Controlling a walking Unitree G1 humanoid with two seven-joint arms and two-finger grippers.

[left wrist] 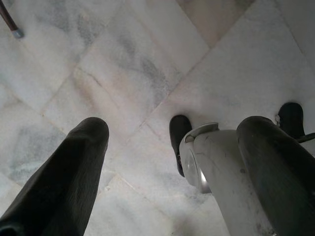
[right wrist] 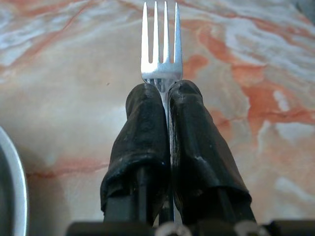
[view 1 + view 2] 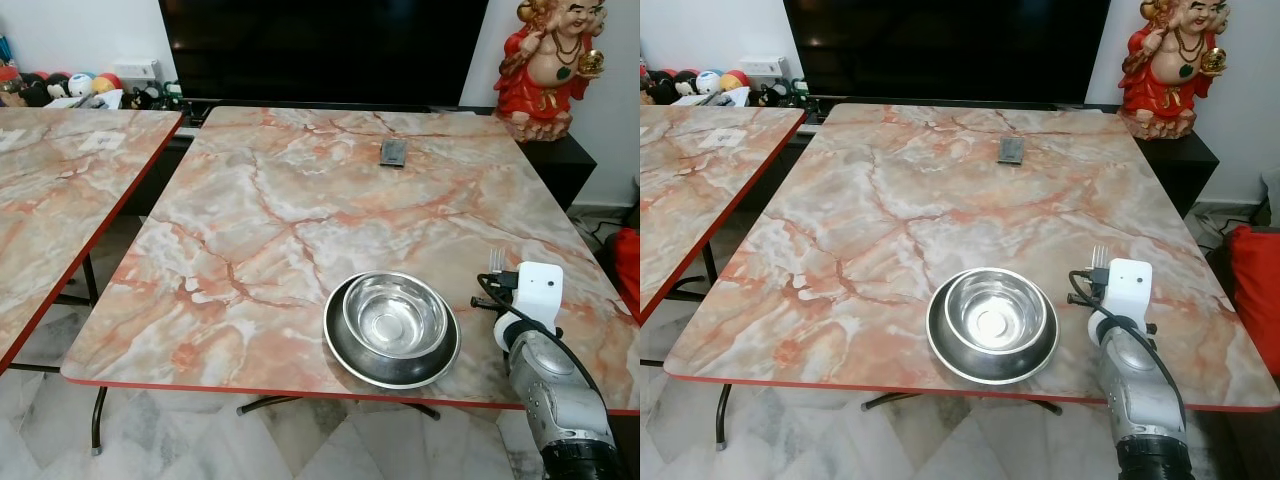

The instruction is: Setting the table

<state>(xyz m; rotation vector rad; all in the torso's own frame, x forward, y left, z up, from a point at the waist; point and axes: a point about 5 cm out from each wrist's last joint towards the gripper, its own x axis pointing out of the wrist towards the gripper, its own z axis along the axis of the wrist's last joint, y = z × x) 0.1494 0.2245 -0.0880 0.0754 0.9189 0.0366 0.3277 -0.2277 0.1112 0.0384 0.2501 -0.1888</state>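
1. Head views: fork over the marble table, just right of the steel bowl on its plate; tines point far, long axis near-to-far.
2. Right wrist view: right gripper clamped on the fork's neck, fingers pressed together.
3. Left wrist view: left gripper spread wide, holding nothing, above the floor tiles.

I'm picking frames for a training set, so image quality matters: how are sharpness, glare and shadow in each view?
Eye views: sharp and evenly lit, window glare inside the bowl nested in the plate on the table. Right wrist view: fork tines crisp in the shut right gripper, tabletop soft. Left wrist view: the left gripper has dark, slightly blurred fingers over pale floor.
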